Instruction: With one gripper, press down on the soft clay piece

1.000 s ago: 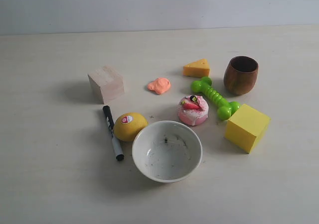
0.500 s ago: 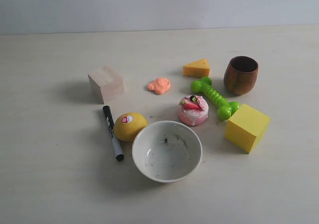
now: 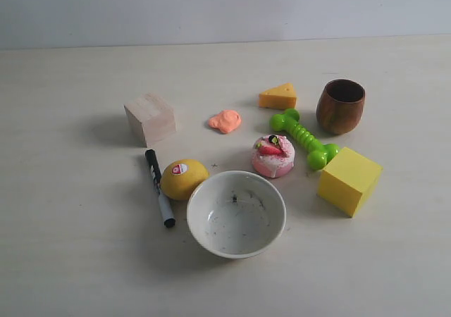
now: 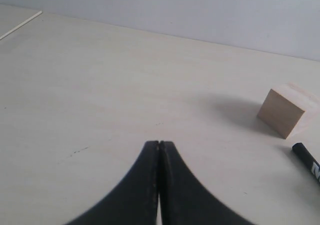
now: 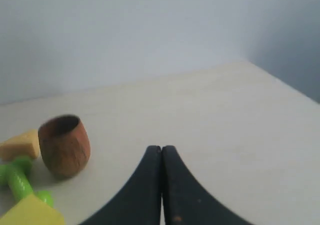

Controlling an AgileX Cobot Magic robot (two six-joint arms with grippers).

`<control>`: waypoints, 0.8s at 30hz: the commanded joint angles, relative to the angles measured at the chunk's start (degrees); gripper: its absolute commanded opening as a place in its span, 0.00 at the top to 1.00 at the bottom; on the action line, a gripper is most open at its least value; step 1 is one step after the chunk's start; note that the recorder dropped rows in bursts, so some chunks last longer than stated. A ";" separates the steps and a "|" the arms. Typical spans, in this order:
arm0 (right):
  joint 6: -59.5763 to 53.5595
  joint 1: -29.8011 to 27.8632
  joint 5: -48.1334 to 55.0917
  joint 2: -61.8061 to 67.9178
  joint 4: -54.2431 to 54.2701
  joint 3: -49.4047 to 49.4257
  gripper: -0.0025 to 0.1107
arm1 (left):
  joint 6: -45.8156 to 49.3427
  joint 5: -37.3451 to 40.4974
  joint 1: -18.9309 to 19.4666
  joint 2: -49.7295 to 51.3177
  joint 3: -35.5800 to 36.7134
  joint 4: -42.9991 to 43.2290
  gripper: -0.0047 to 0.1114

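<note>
The soft clay piece [image 3: 225,121] is a small salmon-orange lumpy blob lying on the table between the wooden block and the cheese wedge in the exterior view. Neither arm shows in that view. In the left wrist view my left gripper [image 4: 159,144] is shut with nothing between its black fingers, above bare table, with the wooden block [image 4: 282,110] ahead of it. In the right wrist view my right gripper [image 5: 161,148] is also shut and empty, with the brown cup [image 5: 64,145] off to one side. The clay shows in neither wrist view.
Around the clay stand a pale wooden block [image 3: 150,118], a yellow cheese wedge [image 3: 278,96], a green dog-bone toy [image 3: 303,138], a brown wooden cup [image 3: 340,106], a pink-and-white cake toy [image 3: 273,156], a yellow cube [image 3: 348,179], a lemon [image 3: 184,179], a black marker [image 3: 159,187] and a white bowl [image 3: 204,225].
</note>
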 commanded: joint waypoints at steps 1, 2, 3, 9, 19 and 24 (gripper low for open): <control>-0.35 -0.24 -16.14 -0.31 0.90 0.31 0.98 | -0.17 -0.49 0.10 -0.35 -0.16 0.00 0.96; -0.35 -0.24 -19.08 -0.31 0.90 0.31 0.98 | -0.17 -0.49 0.10 -0.35 -0.16 0.00 0.96; -0.35 -0.24 -21.35 -0.31 0.90 0.31 0.98 | -0.17 -0.49 0.10 -0.35 -0.16 0.00 0.96; -0.35 -0.24 -24.32 -0.31 1.00 0.31 0.98 | -0.17 -0.49 0.10 -0.35 -0.16 0.00 0.96; 1.20 -0.24 -31.18 -0.31 -2.37 -2.68 0.98 | -0.17 -0.49 0.10 -0.35 -0.16 0.00 0.96; 1.50 -0.24 -21.84 2.97 -6.75 -12.18 0.98 | -0.17 -0.49 0.10 -0.35 -0.16 0.00 0.96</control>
